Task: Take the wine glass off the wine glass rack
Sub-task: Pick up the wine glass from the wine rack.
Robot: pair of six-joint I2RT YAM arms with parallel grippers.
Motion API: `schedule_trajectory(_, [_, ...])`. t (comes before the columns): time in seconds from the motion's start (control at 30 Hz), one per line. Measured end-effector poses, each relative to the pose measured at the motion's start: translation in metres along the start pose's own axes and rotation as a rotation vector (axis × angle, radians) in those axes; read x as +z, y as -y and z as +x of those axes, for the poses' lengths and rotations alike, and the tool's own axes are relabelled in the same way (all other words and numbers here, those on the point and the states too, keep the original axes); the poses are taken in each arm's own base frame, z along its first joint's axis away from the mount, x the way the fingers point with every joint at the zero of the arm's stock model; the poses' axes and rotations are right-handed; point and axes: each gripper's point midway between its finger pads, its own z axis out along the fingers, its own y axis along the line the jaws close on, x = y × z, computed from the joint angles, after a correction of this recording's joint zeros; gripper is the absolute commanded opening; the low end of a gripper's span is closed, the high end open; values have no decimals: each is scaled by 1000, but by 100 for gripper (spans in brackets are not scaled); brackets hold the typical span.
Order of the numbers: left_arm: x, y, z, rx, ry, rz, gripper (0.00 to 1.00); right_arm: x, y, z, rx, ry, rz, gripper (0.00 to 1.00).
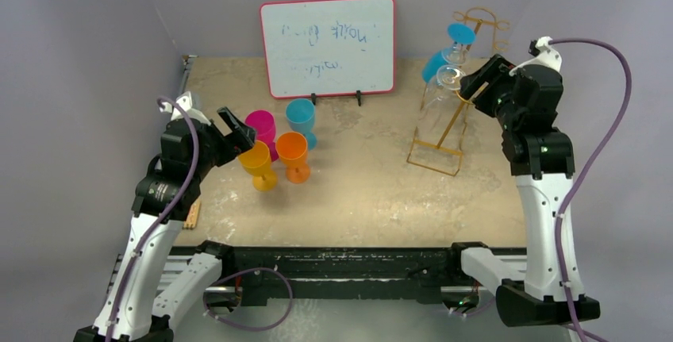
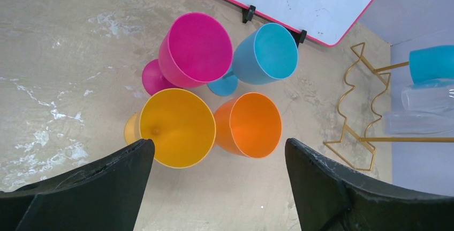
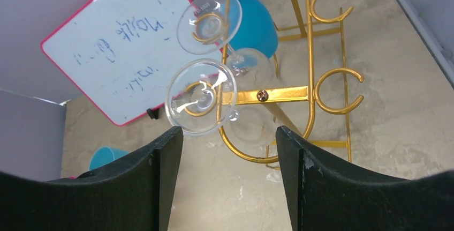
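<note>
Hanging from the rack (image 3: 284, 94), a clear glass (image 3: 187, 102) faces the spread right tool (image 3: 229, 132). A second glass (image 3: 193, 27) and a blue glass (image 3: 257, 24) crowd it. The left tool (image 2: 218, 142) is spread too.

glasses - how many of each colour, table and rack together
pink glass: 1
yellow glass: 1
orange glass: 1
blue glasses: 2
clear glasses: 2
total: 7

Black-white arms (image 1: 546, 223), purple cables (image 1: 583, 40), black jaws.
</note>
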Motion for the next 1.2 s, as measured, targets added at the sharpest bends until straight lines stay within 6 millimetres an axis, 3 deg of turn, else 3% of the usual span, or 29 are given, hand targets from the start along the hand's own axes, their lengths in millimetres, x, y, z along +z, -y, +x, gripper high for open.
schedule_trajectory(0.13, [1, 3, -5, 19, -5, -6, 92, -2, -6, -6, -5, 21, -31, 65])
schedule_trajectory(0.33, [0, -1, -7, 24, 7, -28, 92, 16, -3, 3, 0, -7, -12, 60])
schedule_trajectory(0.87, [-2, -1, -12, 24, 16, -39, 92, 37, -8, 15, 7, -62, -51, 51])
schedule_trajectory(1.2, [-5, 0, -13, 22, 23, -35, 92, 42, -8, 23, 41, -77, -76, 39])
